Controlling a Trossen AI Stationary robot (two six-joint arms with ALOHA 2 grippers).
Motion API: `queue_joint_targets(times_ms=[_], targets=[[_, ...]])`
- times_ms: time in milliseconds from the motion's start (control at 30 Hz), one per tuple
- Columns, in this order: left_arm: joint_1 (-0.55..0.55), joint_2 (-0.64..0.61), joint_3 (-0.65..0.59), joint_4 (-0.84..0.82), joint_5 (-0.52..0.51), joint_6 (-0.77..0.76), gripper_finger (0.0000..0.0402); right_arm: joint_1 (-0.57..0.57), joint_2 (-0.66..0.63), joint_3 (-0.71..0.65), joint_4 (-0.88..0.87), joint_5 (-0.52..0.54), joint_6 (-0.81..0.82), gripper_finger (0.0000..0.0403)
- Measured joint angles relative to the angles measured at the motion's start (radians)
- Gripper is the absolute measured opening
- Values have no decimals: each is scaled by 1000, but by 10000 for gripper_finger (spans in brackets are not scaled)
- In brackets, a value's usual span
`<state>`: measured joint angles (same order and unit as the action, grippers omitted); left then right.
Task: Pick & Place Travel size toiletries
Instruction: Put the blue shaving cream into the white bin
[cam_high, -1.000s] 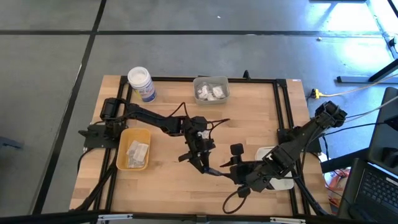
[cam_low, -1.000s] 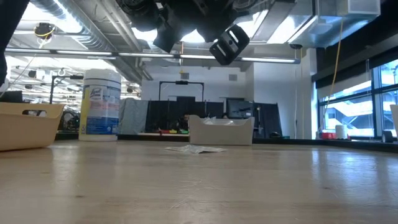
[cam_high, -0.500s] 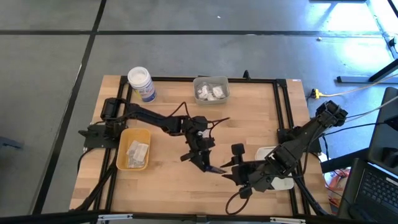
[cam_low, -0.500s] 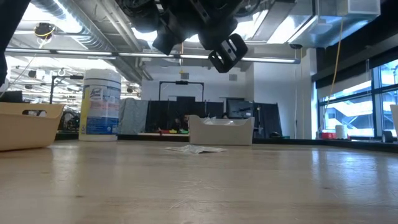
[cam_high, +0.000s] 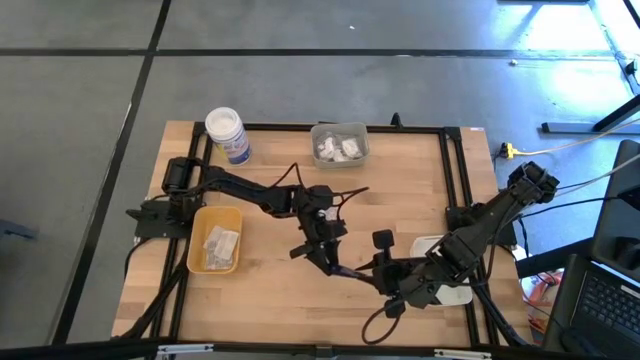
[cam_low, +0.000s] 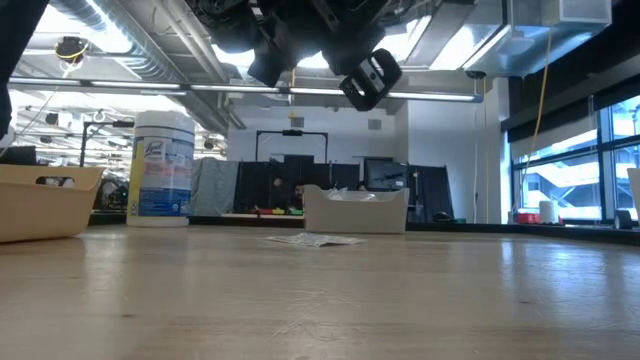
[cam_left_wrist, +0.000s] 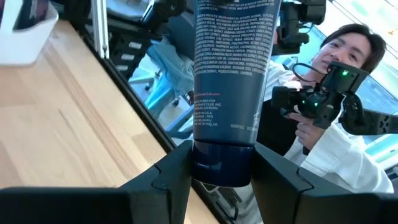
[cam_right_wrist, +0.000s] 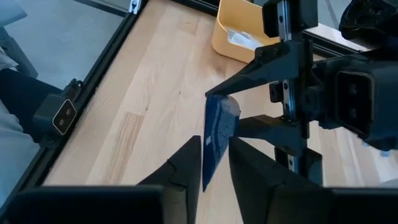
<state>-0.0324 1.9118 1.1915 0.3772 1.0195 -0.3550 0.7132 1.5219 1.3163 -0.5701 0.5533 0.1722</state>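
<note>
A dark blue tube with white print (cam_left_wrist: 231, 68) hangs in the air above the table's near middle, between my two grippers (cam_high: 346, 270). My left gripper (cam_high: 328, 258) is shut on its cap end. My right gripper (cam_right_wrist: 215, 163) is open, one finger on each side of the tube's flat crimped end (cam_right_wrist: 211, 155); whether they touch it I cannot tell. White packets lie in the clear tray (cam_high: 340, 143), and flat sachets in the yellow tray (cam_high: 215, 240). One flat sachet (cam_low: 315, 239) lies on the table. My left gripper pinches the tube's dark cap end (cam_left_wrist: 221, 167) between its two fingers. The fingers slant toward the table's near right and lie in line with the tube. The tube is lifted clear of the table and points away from the fingers toward my right gripper.
A big white jar with a blue label (cam_high: 227, 133) stands at the far left corner. A white tray (cam_high: 450, 290) lies under my right arm. A person in white (cam_left_wrist: 339, 106) holding a dark device is beyond the table's edge. Bare wood (cam_high: 270, 290) lies near the front.
My right gripper has stayed nearly in place, closing on the tube's free end until its fingers stand around it. My left gripper has kept the tube raised, shifting only slightly.
</note>
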Motion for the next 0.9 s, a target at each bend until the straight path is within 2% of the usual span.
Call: queue_joint_targets(times_ms=[467, 900], targets=[[1, 0, 0, 17, -3, -8, 143, 0, 0, -1, 4, 0, -4, 34], [2, -1, 0, 13, -8, -19, 143, 0, 1, -1, 23, 0, 0, 62]])
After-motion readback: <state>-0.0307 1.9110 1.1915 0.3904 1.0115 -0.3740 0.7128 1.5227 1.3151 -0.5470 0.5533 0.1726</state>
